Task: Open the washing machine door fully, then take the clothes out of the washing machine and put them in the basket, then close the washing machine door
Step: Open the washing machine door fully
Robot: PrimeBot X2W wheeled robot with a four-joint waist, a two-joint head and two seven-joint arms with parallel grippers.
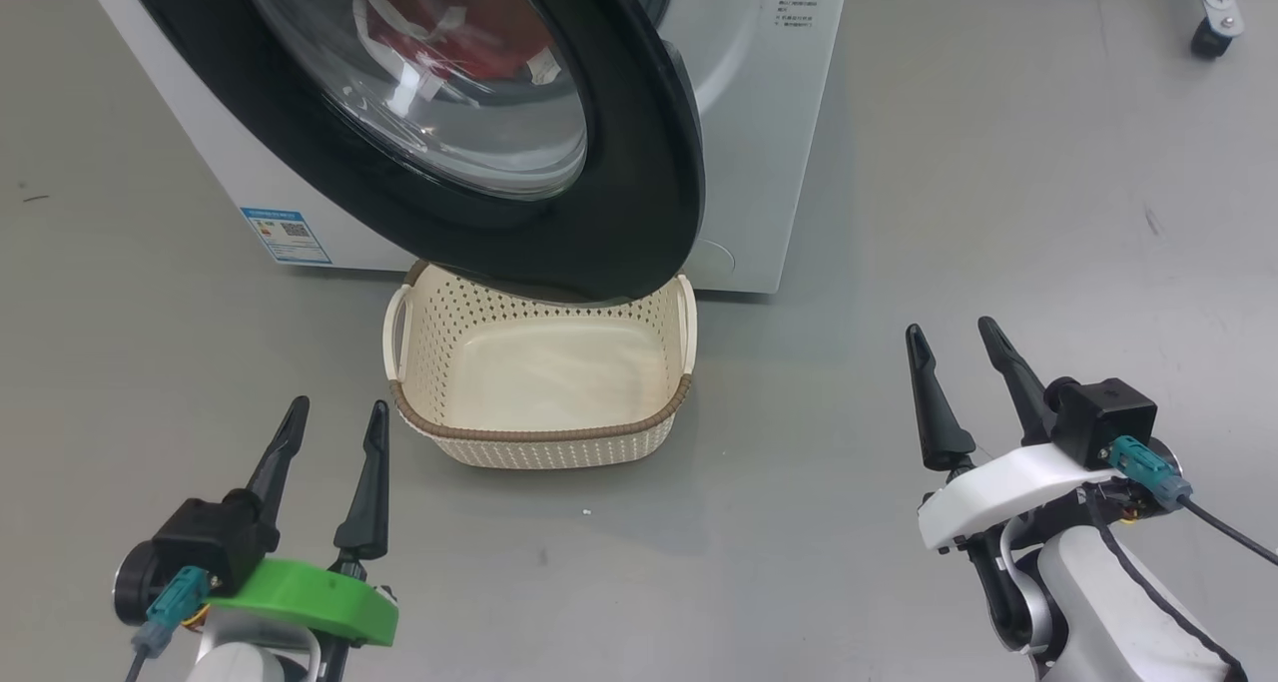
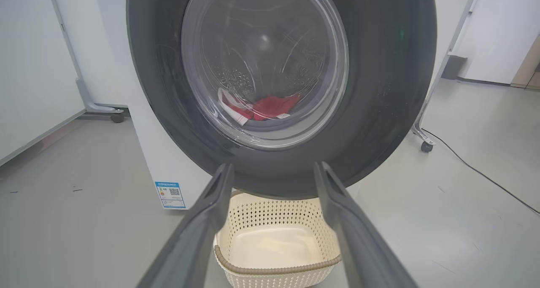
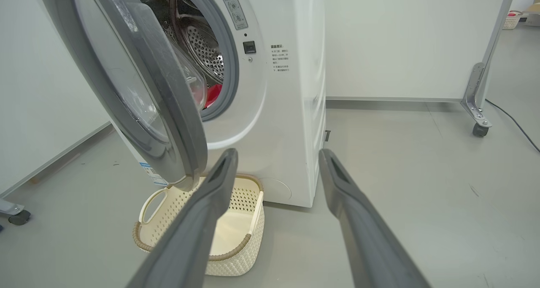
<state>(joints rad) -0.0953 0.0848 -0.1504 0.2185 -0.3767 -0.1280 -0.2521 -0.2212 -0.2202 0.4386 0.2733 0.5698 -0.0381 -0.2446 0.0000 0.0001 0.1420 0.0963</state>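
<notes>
1. Door. You have the washing machine door (image 1: 639,193) partly open. It is swung out from the front of the washing machine (image 1: 759,163), with a gap at its free edge. Through that gap the right wrist view shows the grey gasket (image 3: 231,68) and the perforated drum (image 3: 202,47).

2. Load. The clothes (image 2: 272,106) lie low inside the drum. They show through the door glass as red fabric with white trim. A strip of red also shows at the gasket's lower edge in the right wrist view.

3. Basket. The basket (image 1: 544,432) stands on the grey floor (image 1: 998,213), right in front of the machine. Its far end sits under the door's lower rim. Whether it touches the cabinet cannot be told. Its cream bottom is in plain sight.

4. Left gripper (image 1: 339,405). It is at the lower left of the head view, with the fingers spread wide and nothing between them. It sits near the basket's left corner but clear of it. Its camera faces the door glass squarely.

5. Right gripper (image 1: 951,328). It is at the lower right, also spread wide and holding nothing. It is well apart from the basket and the machine, over bare floor.

6. Surroundings. There is a blue sticker (image 1: 286,235) low on the machine front, left of the basket. A castor wheel (image 1: 1208,38) is at the upper right of the head view.
</notes>
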